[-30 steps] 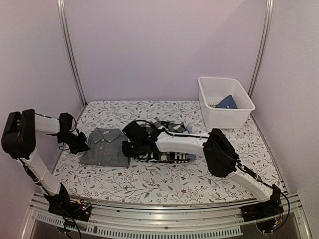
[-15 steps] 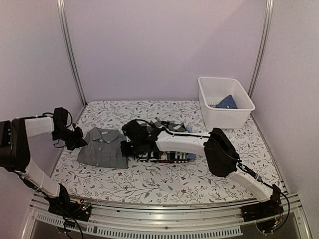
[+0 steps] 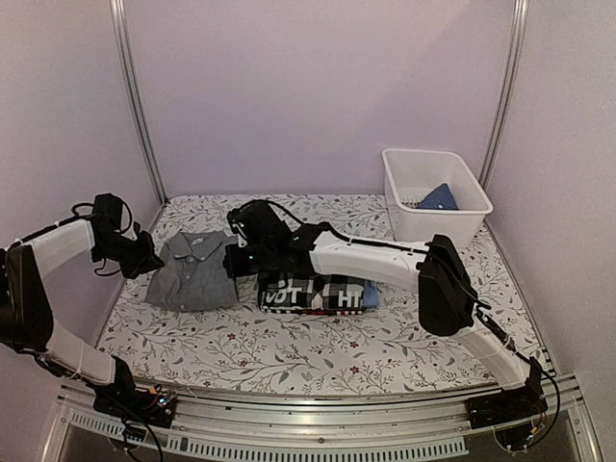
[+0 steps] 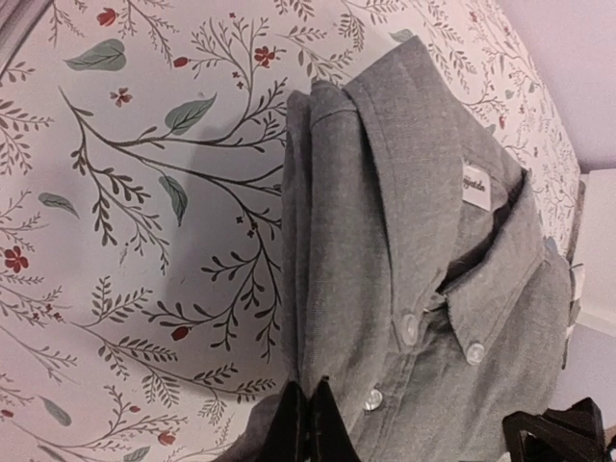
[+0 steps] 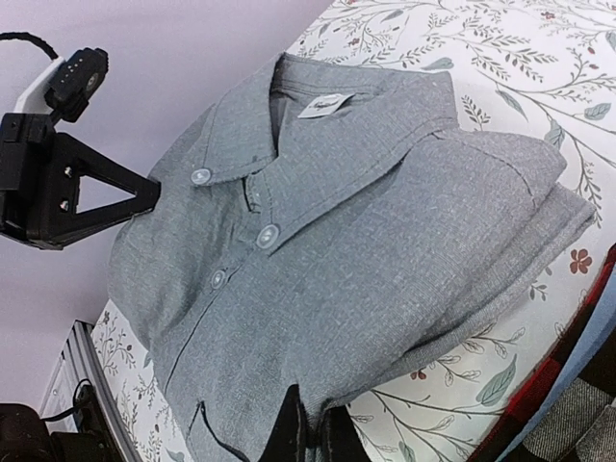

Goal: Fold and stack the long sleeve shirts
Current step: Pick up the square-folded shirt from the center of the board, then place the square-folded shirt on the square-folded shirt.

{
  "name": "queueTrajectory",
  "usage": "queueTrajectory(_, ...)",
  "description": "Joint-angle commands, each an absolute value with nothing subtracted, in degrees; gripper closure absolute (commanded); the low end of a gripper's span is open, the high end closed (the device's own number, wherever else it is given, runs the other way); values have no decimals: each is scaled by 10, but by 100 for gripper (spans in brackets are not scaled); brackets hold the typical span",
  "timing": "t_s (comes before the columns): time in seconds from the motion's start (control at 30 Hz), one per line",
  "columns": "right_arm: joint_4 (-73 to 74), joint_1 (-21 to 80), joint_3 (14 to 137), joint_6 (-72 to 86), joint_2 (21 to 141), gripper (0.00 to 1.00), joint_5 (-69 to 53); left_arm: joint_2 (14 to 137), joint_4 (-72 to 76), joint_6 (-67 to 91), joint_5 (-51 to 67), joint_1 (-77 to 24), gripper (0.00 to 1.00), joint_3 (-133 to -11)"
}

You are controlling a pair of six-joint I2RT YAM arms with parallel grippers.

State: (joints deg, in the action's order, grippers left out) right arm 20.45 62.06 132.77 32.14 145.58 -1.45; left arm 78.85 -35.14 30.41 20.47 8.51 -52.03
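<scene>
The folded grey button-up shirt (image 3: 192, 271) hangs between my two grippers, a little above the table, left of the stack. My left gripper (image 3: 146, 262) is shut on its left edge, seen close in the left wrist view (image 4: 308, 423) beside the collar and buttons (image 4: 414, 241). My right gripper (image 3: 237, 266) is shut on its right edge (image 5: 313, 428). The stack (image 3: 313, 292) lies at mid table: a dark shirt with white letters "NOT" (image 3: 286, 297), a black-and-white checked one (image 3: 337, 286) and a pale blue one (image 3: 371, 292).
A white basket (image 3: 462, 219) stands at the back right with a blue cloth (image 3: 439, 197) in it. The flowered tablecloth (image 3: 318, 351) covers the table. Metal posts stand at both back corners. The stack's edge shows at the lower right of the right wrist view (image 5: 577, 385).
Both grippers have lifted the grey shirt almost straight up. The right arm has risen off the stack, so the "NOT" letters now show.
</scene>
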Motion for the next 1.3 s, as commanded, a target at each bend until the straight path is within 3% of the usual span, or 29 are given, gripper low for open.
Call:
queueTrajectory(0.0, 188, 614, 1331, 309, 1407, 100, -15, 763, -365, 303, 237, 79, 100, -547)
queueTrajectory(0.37, 210, 589, 1240, 285, 1314, 100, 27, 768, -340, 362, 296, 8, 100, -599)
queueTrajectory(0.87, 219, 531, 900, 312, 1046, 100, 113, 900, -268, 459, 279, -211, 100, -748)
queueTrajectory(1.27, 235, 495, 743, 350, 924, 100, 133, 986, -232, 484, 272, -302, 100, -789)
